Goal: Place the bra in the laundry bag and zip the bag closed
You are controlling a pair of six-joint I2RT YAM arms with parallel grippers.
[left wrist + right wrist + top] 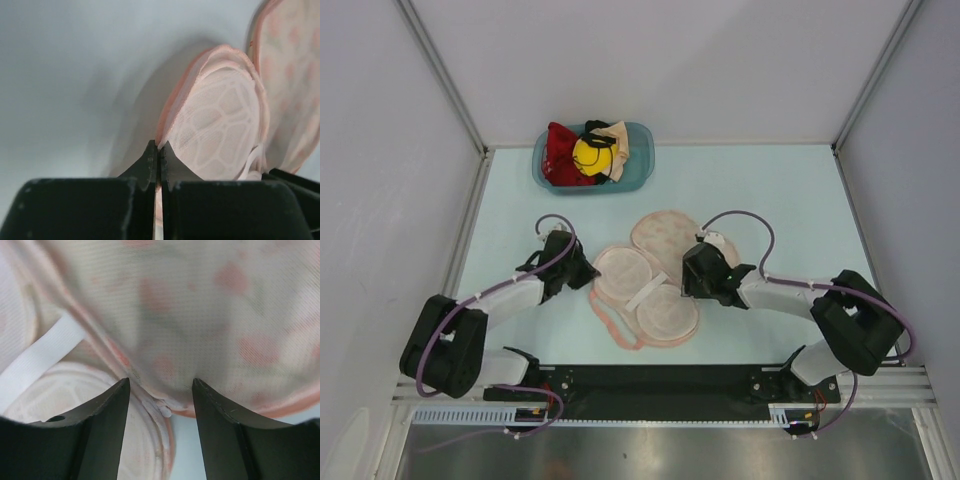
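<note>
Counting one laundry bag (658,308), one bra (590,156) half-buried in the basket (641,174) at 12 o'clock. Left gripper (159,146) clamps the bag's rim, right gripper (160,382) gapes.

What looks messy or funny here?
The laundry bag lies splayed open on the table, flaps spread unevenly, one edge pinched in the left gripper. The bra sits heaped with other clothes in the blue basket, not in the bag. Nothing looks torn or spilled.
</note>
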